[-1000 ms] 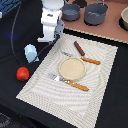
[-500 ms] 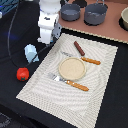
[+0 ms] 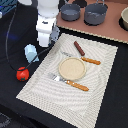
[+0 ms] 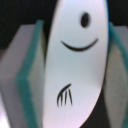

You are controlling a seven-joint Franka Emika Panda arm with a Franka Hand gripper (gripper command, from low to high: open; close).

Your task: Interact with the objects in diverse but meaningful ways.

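My gripper (image 3: 45, 41) hangs just left of the back left corner of the striped placemat (image 3: 95, 100). It is closing on the white fish-like piece (image 4: 75, 55), which has a smiling face and lies flat between the teal-edged fingers (image 4: 24, 85). In the exterior view the fish is hard to tell from the white gripper. The light blue carton block (image 3: 31, 52) stands on the dark table just left of the gripper. The red tomato ball (image 3: 22, 73) lies in front of it. The dark brown sausage stick (image 3: 79, 48) lies on the mat behind the plate.
A round tan plate (image 3: 72, 68) sits mid-mat, with a wooden-handled fork (image 3: 70, 82) in front and a knife (image 3: 86, 60) behind. Two grey pots (image 3: 70, 12) (image 3: 95, 13) stand on a brown board at the back. A black cable (image 3: 7, 45) runs along the exterior view's left.
The gripper has shifted slightly toward the exterior view's left, now closing on the fish. The other objects have not moved.
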